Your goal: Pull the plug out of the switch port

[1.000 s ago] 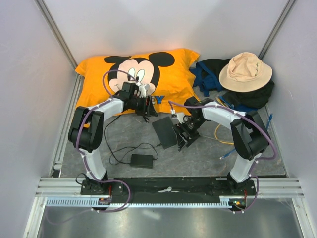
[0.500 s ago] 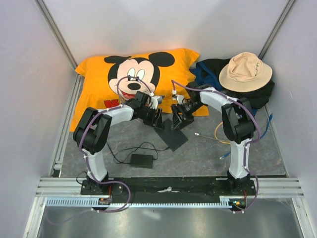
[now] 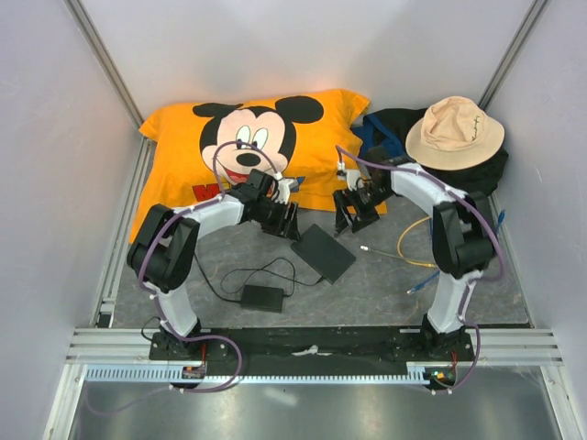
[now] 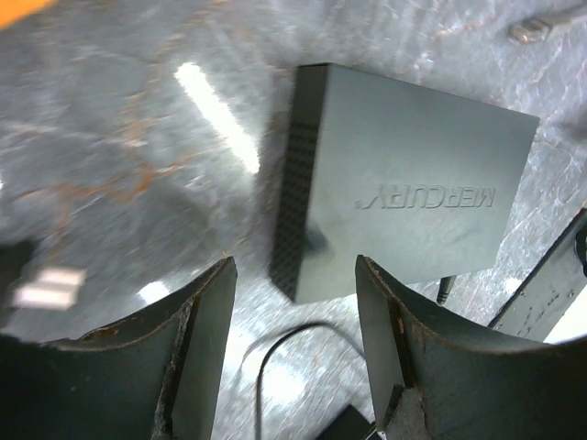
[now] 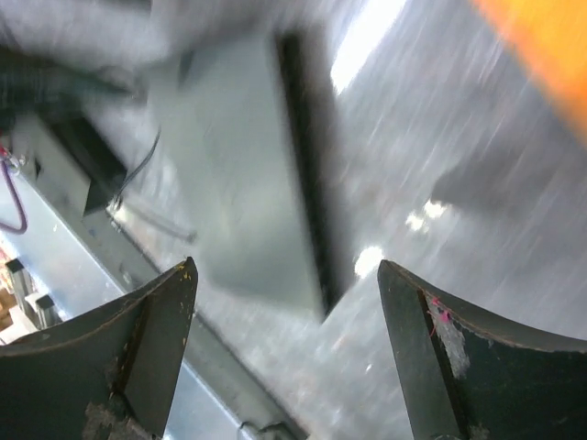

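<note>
Two grippers hang low over the grey table (image 3: 385, 284), one on each side of the far end of the switch (image 3: 323, 253). The switch lies flat on the table, in the middle between the arms, turned at an angle. Its top is matte black, and the left wrist view shows the word MERCURY pressed into it.

The left gripper (image 3: 288, 222) is just beside the far left corner of the switch. Its two fingers (image 4: 197, 353) stand partly apart and nothing is between them; it holds nothing and does not touch the switch.

The right gripper (image 3: 348, 218) is near the far right corner of the switch, close to the edge of the orange Mickey Mouse pillow (image 3: 174, 147). Its wrist picture is blurred, but the fingers (image 5: 156, 344) are clearly spread wide and empty.

A yellow cable (image 3: 410, 240) lies on the table to the right of the switch. Its small clear plug (image 3: 365, 247) rests on the table, apart from the switch and not in any socket. A thin black cord (image 3: 266, 272) runs from the near end of the switch to a small black power brick (image 3: 262, 297) by the left arm. A blue cable (image 3: 420, 283) lies near the base of the right arm. A beige hat (image 3: 454, 133) sits on a dark bag (image 3: 477, 179) in the far right corner.
</note>
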Controlling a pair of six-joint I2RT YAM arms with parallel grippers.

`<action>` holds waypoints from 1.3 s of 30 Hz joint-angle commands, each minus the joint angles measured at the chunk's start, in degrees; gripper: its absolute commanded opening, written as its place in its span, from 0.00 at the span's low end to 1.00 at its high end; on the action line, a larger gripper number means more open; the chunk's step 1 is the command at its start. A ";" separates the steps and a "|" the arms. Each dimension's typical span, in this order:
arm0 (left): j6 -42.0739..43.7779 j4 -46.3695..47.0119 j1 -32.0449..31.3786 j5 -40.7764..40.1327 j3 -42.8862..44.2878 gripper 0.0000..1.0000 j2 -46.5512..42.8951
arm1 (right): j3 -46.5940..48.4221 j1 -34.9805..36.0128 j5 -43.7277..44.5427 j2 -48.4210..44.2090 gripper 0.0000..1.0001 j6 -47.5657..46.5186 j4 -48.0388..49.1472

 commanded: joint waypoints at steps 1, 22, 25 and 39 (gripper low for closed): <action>1.39 -1.59 0.83 -1.15 1.62 0.63 -2.58 | -10.77 -0.25 0.81 -12.01 0.88 2.08 -3.98; -0.98 4.20 -5.66 10.89 -7.79 0.66 -2.14 | 7.82 -1.12 -11.94 11.60 0.94 10.08 5.06; -1.16 4.82 -8.83 10.45 -7.62 0.66 -2.14 | 13.36 -1.91 -12.64 15.12 0.95 9.03 4.36; 4.29 -2.48 -4.54 10.10 -4.54 0.49 -11.11 | 8.56 -12.11 -5.51 -2.41 0.98 4.19 1.20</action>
